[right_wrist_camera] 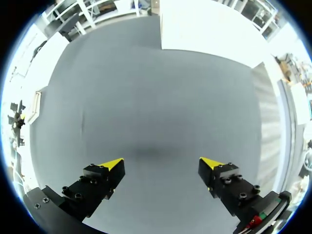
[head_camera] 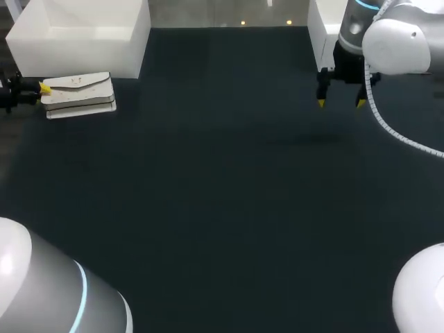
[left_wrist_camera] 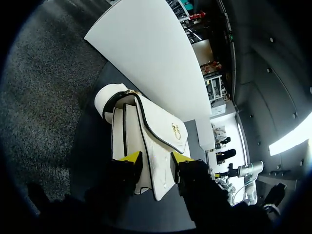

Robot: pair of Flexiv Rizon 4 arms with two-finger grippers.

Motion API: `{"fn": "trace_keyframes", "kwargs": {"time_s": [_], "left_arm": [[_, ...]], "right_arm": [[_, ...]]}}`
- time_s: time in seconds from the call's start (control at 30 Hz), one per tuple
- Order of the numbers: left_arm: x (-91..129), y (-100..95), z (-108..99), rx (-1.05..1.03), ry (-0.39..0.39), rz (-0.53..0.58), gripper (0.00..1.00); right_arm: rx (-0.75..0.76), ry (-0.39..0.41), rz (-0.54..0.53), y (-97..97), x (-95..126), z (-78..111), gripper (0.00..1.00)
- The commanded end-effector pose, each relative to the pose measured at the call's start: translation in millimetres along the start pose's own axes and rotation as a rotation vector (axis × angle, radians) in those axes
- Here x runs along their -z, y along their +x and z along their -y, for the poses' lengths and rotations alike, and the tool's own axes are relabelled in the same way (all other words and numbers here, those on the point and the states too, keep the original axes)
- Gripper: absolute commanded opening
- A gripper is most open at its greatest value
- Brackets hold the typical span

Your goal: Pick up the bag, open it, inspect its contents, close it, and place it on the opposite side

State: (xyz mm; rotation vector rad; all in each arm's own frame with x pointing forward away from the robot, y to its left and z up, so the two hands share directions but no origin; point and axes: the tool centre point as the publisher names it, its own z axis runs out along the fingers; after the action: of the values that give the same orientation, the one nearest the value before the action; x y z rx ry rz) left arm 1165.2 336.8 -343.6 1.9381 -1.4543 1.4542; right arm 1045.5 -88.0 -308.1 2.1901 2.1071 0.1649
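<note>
1. The jaws of the left gripper (left_wrist_camera: 153,160) are drawn in to a narrow gap around the near end of the white handbag (left_wrist_camera: 156,124). In the left wrist view both yellow tips sit against it from two sides, so I judge it clamped rather than merely straddled.
2. The jaws of the right gripper (right_wrist_camera: 161,165) stand wide apart with nothing between them. It hangs above bare table (head_camera: 222,194) at the far right, well apart from the bag.
3. The handbag lies at the far left of the table, just in front of a white box (head_camera: 83,35), and seems to rest on the surface, not yet lifted.
4. Its flap (left_wrist_camera: 163,134) is down, with a small gold clasp (left_wrist_camera: 176,130) near the flap's edge. Dark piping runs along the seams.
5. Handling, as a judgement:
   - It looks light, with structured panels that hold their shape.
   - The finish looks smooth, so a light pinch could slip.
   - The flap will hinge freely once unlatched.
6. Where to hold, as a judgement:
   - Grip the body at one end, below the flap line, so the flap is left free.
   - The free gripper should take the flap by its edge near the clasp, not by the hardware itself.
</note>
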Motion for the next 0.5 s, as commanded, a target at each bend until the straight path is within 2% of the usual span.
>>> {"fn": "trace_keyframes", "kwargs": {"time_s": [0.03,0.3,0.5], "left_arm": [[13.8,2.9,1.7,-0.006,-0.438,-0.009,1.00],[41.5,22.9,-14.1,-0.026,-0.398,0.026,1.00],[63.4,40.0,-33.3,-0.034,-0.336,0.126,1.00]], "right_arm": [[0.000,0.000,0.001,0.0,0.5,0.2,1.00],[0.000,0.000,0.001,0.0,0.5,0.2,1.00],[0.000,0.000,0.001,0.0,0.5,0.2,1.00]]}}
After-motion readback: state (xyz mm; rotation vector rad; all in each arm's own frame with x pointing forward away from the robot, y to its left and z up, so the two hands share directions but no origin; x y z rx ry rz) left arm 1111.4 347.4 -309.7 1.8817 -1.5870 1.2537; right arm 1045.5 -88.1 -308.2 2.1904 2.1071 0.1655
